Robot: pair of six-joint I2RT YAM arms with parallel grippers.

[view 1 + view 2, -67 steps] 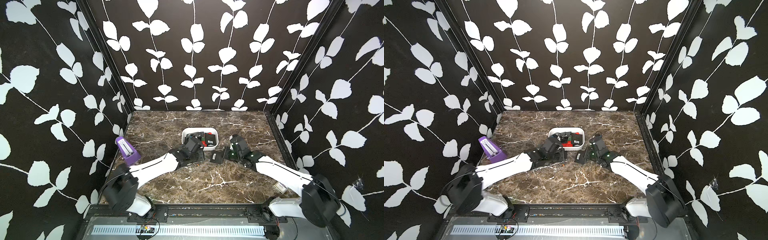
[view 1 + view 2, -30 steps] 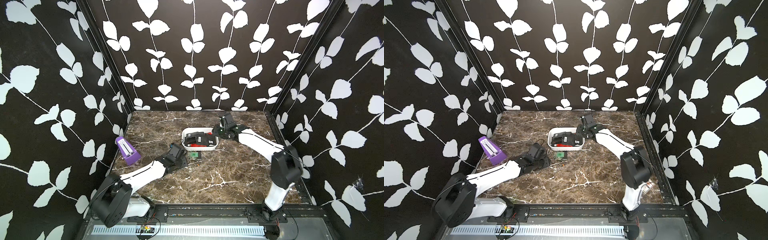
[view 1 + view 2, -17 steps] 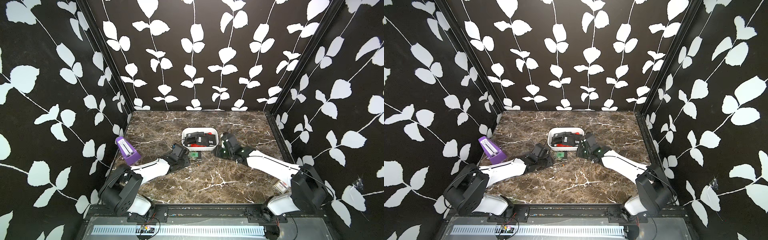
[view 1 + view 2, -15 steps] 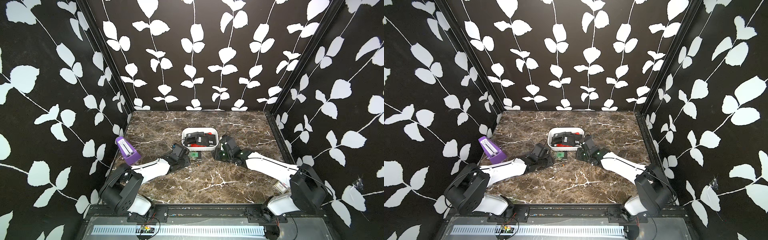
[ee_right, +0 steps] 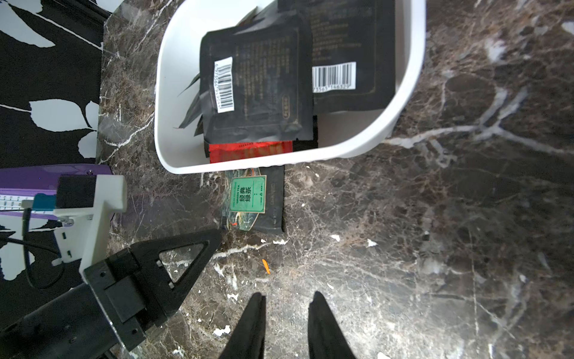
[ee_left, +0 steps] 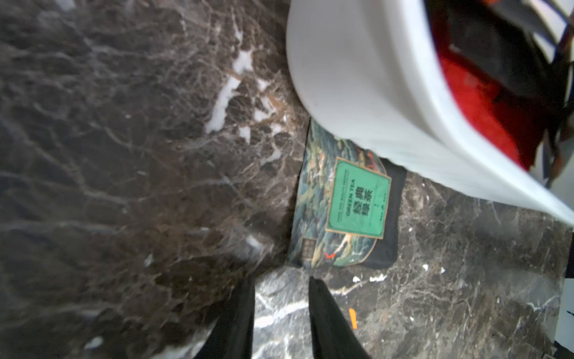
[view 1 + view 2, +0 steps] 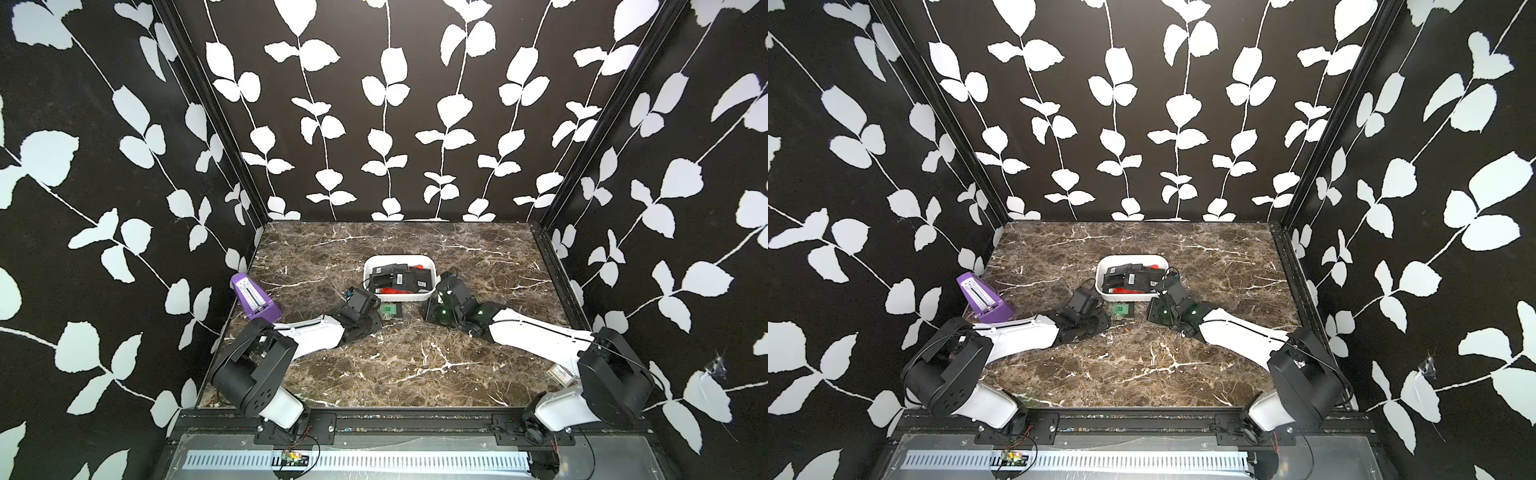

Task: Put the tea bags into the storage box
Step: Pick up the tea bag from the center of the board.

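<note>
Now my left hand [image 6: 281,278], fingers a little apart and empty, is just near of the green tea bag [image 6: 341,211], which lies flat on the bench right at the near wall of the storage box [image 6: 357,93], so I should press low and pinch its free edge.

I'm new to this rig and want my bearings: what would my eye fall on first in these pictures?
The white storage box at mid-table, holding black tea bags and a red tea bag, stands out against the dark marble table. Just in front of it lies a green tea bag, with the left gripper and right gripper both open and pointing toward it. A purple metronome stands at the table's left edge.
</note>
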